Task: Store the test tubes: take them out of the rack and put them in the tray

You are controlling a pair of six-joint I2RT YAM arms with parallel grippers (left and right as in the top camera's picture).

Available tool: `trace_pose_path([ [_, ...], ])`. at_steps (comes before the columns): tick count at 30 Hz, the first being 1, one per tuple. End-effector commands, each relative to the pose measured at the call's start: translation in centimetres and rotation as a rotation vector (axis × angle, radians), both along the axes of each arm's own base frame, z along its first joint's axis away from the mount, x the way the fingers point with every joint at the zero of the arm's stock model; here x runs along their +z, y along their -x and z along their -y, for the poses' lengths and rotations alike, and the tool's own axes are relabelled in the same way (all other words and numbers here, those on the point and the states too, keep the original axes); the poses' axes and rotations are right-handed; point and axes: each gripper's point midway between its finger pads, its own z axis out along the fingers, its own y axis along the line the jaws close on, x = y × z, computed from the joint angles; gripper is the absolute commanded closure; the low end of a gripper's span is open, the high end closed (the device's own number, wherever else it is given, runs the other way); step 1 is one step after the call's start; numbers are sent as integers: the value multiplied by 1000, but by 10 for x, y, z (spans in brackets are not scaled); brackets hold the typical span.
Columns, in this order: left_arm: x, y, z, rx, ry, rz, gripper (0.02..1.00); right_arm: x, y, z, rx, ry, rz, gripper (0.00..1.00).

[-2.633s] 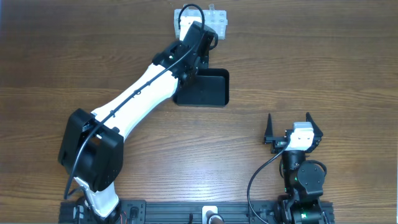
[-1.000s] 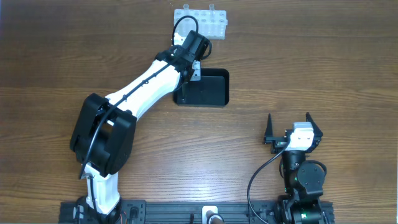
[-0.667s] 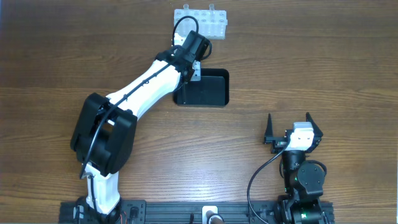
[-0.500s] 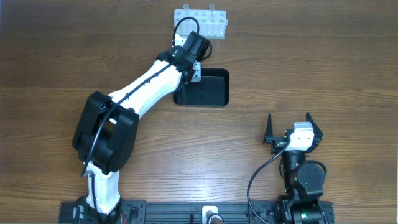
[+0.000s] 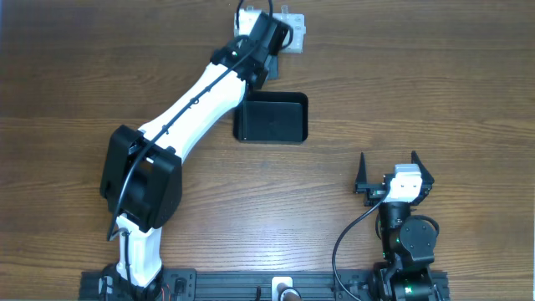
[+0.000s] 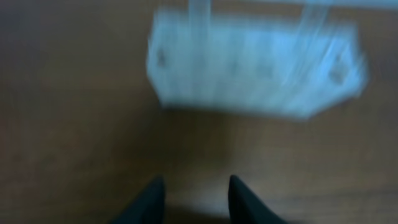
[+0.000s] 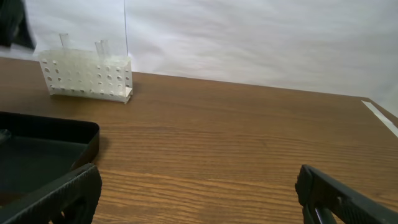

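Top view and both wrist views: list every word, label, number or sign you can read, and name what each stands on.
No text can be read in any view.
Rack: white, rows of holes, no label visible; blurred in the left wrist view.
Tray: plain black, no marking visible.
Table: wood grain, no signs.

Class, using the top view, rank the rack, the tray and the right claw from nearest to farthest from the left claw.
1. The rack: right by the left claw, at the view's top.
2. The tray: just below, in the centre.
3. The right claw: lower right, farthest.
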Motion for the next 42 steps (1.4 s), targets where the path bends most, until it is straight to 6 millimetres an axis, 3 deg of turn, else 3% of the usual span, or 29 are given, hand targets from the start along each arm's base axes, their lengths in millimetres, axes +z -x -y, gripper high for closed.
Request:
trace_pose_path([
  [1,31,-25,-19,107,-44,154,564,-2,0,0,3,-5,0,9],
  [5,38,-42,-21,114,-40,223,467,-2,0,0,3,-5,0,9],
  [11,29,-64,-25,78,-44,262,349,-2,0,0,3,-5,0,9],
  [18,8,-88,-28,17,20,261,358,-2,0,0,3,-5,0,9],
  [25,5,-109,-11,-106,13,323,375,-2,0,0,3,-5,0,9],
  [42,-12,-120,-1,-129,24,321,395,-2,0,0,3,-5,0,7],
])
